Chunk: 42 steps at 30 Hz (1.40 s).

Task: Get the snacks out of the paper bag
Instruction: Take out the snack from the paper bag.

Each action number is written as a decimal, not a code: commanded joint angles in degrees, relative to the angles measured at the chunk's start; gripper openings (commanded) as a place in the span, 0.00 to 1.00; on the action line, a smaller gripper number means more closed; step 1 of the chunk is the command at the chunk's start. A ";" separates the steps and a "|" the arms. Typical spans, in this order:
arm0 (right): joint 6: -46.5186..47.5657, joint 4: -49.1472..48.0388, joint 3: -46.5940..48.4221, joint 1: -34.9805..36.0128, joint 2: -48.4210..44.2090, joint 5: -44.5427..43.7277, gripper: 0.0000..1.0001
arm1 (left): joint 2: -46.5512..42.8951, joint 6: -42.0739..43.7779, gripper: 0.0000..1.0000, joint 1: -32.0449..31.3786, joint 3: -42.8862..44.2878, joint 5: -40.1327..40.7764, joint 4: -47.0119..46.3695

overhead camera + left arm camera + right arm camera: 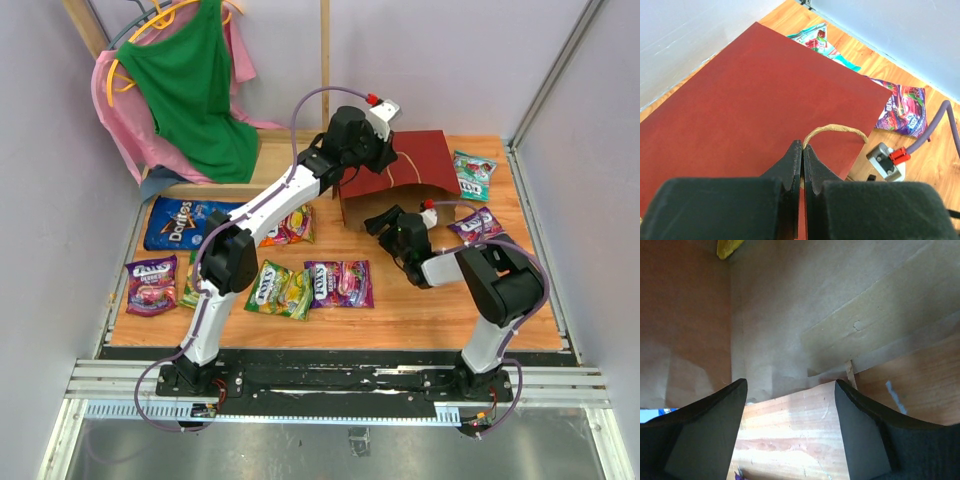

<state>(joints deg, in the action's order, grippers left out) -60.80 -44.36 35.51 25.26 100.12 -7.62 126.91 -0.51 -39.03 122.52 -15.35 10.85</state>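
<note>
The dark red paper bag (pixel 415 160) lies tipped on the table, its brown mouth (pixel 362 210) facing front-left. My left gripper (pixel 372 150) is above it and shut on its cord handle (pixel 836 129); the red side (pixel 765 95) fills the left wrist view. My right gripper (pixel 386 222) is open and empty at the mouth, looking into the kraft inside (pixel 790 315), where a yellow corner (pixel 727 246) shows at the back. Outside lie the blue Doritos bag (pixel 180 222), purple packs (pixel 152 283) (pixel 338 283) (pixel 477 225), a yellow-green pack (pixel 283 290), an orange pack (pixel 290 228) and a teal pack (pixel 472 172).
Green and pink clothes on hangers (pixel 190 90) hang at the back left beside a wooden post (pixel 325 60). Walls close the table on the left, back and right. The right arm's wrist connector (pixel 886 158) shows beside the bag.
</note>
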 commanded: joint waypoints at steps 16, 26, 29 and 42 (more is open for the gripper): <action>-3.13 -10.78 1.73 -3.32 6.34 5.86 0.74 | -1.97 -1.60 0.14 1.62 -1.84 -2.93 -3.36; -11.74 -9.13 5.84 -2.55 11.30 1.56 0.74 | -2.37 -2.47 0.22 2.02 -3.16 -3.26 -4.63; -13.65 -12.05 5.59 -1.83 12.10 0.42 0.70 | -2.22 -2.96 0.22 2.02 -3.32 -3.00 -5.20; -14.30 -18.20 -3.85 -0.03 2.00 -8.29 0.69 | -2.56 -4.41 0.22 2.55 -3.93 -2.18 -7.53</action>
<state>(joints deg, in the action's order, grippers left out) -73.60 -59.66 32.95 24.80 104.51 -10.96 126.91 -3.75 -37.12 119.39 -17.65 6.46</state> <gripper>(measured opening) 0.687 0.218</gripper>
